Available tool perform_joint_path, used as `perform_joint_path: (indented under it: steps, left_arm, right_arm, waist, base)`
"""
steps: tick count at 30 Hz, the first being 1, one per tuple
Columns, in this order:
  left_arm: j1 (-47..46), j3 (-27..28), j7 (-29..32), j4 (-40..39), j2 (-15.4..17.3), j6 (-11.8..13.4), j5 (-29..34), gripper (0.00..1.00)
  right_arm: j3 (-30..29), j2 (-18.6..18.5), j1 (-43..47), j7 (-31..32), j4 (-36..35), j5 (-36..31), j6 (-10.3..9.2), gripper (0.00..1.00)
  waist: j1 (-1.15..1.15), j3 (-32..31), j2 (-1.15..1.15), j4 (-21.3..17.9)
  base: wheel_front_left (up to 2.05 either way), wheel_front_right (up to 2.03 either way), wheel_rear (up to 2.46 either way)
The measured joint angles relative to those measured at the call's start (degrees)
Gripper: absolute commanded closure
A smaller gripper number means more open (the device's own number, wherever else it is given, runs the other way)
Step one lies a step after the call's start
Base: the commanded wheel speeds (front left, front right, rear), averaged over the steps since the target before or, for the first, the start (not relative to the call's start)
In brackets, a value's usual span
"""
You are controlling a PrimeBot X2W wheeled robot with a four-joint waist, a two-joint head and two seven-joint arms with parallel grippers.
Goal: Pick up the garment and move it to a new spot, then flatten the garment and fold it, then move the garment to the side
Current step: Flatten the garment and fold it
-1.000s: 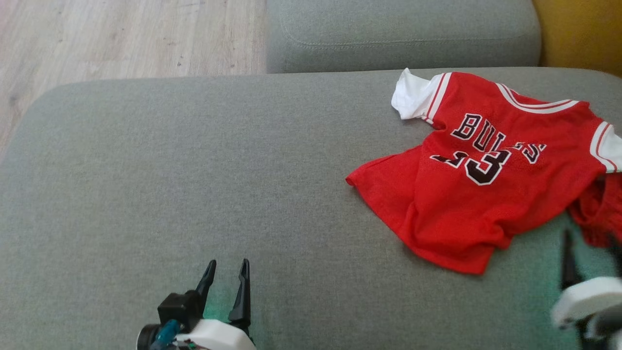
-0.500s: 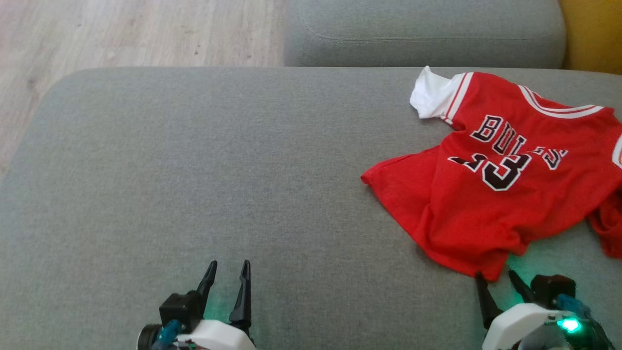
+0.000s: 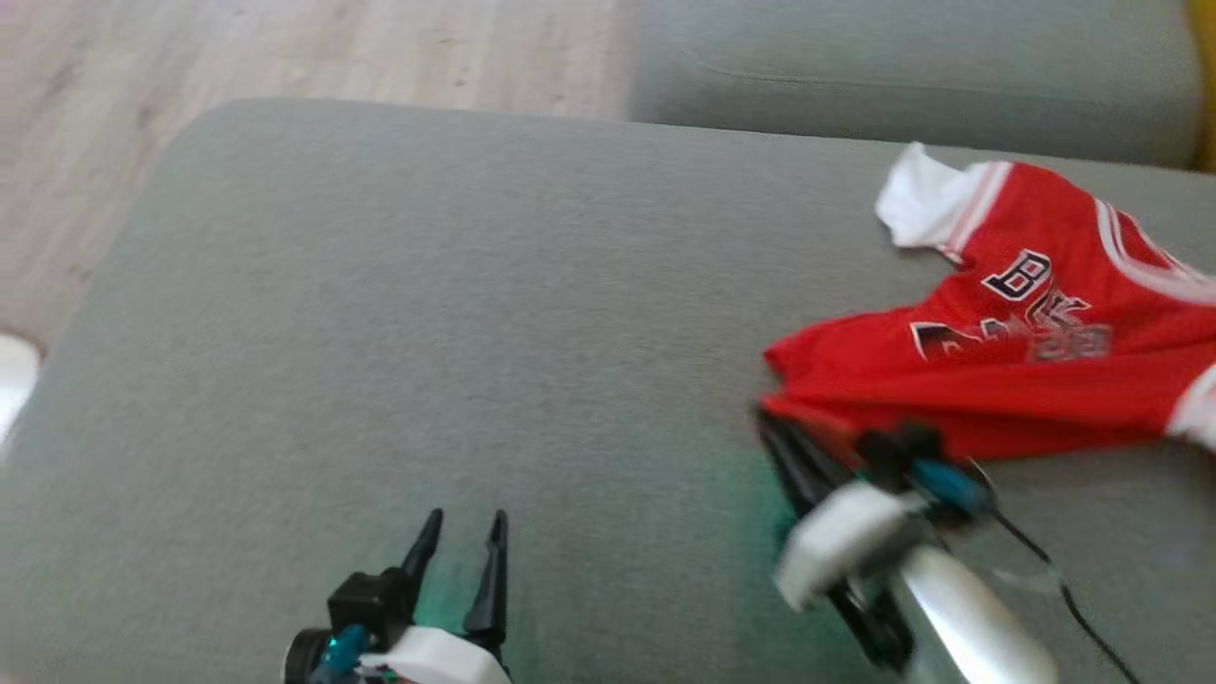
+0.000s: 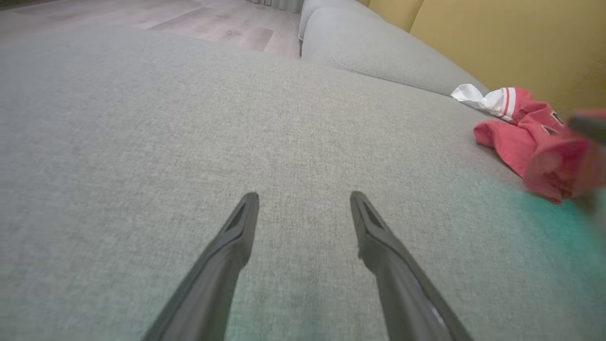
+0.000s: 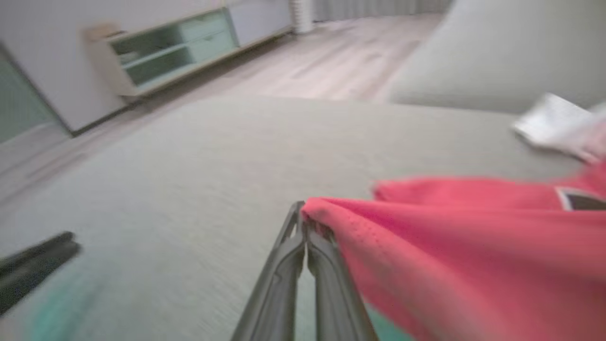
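A red jersey (image 3: 1026,380) with white sleeves and dark lettering lies bunched at the right of the grey sofa seat (image 3: 456,313). My right gripper (image 3: 774,427) is shut on the red jersey's near left edge; in the right wrist view its fingertips (image 5: 303,222) pinch the red fabric (image 5: 450,246), which lifts off the cushion. My left gripper (image 3: 465,532) stands open near the seat's front edge, well left of the jersey, with nothing between its fingers (image 4: 236,232). From the left wrist the jersey (image 4: 525,137) appears far to the right.
A second grey cushion (image 3: 902,76) lies beyond the seat, with wooden floor (image 3: 285,57) to the far left. Yellow upholstery (image 4: 497,42) rises behind the jersey. A low cabinet (image 5: 180,47) stands across the room.
The camera has shifted, sliding the scene rightward. My right gripper moved forward and left to the jersey's hem, shut on it and pulled it, bunching the jersey. My left gripper stayed put.
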Motion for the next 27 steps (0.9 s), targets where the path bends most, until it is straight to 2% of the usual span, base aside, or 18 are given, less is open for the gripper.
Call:
perform_joint_path:
  steps: [4,12,13,14,17,21,27]
  left_arm:
    - [-0.4,-1.7,0.0,0.1,0.0,-0.4,0.0,0.00]
    - [-2.3,-4.4,0.0,0.1,0.0,-0.2,-1.5,0.00]
    - [-2.2,-4.6,0.0,0.1,0.0,-0.1,-1.6,0.00]
    - [-2.2,-4.8,0.0,0.1,0.0,0.1,-1.7,0.00]
    - [-2.2,-5.1,0.0,0.1,0.0,0.6,-2.5,0.00]
    - [-2.2,-4.0,0.0,0.0,0.0,1.2,-2.6,0.00]
    - [-2.2,-1.7,0.0,-0.6,0.0,1.5,-2.5,0.00]
  right_arm:
    - [8.5,0.1,-9.0,0.5,1.0,3.2,0.00,1.00]
    - [19.4,0.2,-22.9,-1.6,7.1,11.3,0.00,1.00]
    - [20.4,0.2,-24.1,-2.2,7.9,12.8,0.00,0.64]
    - [21.4,0.2,-25.1,-2.6,8.7,14.5,0.00,0.00]
    - [24.4,0.3,-26.0,-2.4,10.8,20.2,0.00,0.00]
    - [26.9,0.4,-25.9,-3.4,12.5,23.0,0.00,0.00]
    - [26.7,0.0,-23.9,-7.5,16.0,25.4,0.00,0.00]
  waist:
    - [0.00,0.1,0.00,4.0]
    - [0.00,1.1,0.00,13.5]
    - [0.00,1.3,0.00,14.5]
    - [0.00,1.5,0.00,15.5]
    - [0.00,2.0,0.00,17.2]
    - [0.00,2.3,0.00,16.3]
    - [0.00,1.8,0.00,11.0]
  base:
    - [0.00,0.00,0.00]
    - [0.00,0.00,0.00]
    - [0.00,0.00,0.00]
    - [0.00,0.00,0.00]
    - [0.00,0.00,0.00]
    - [0.00,0.00,0.00]
    - [0.00,0.00,0.00]
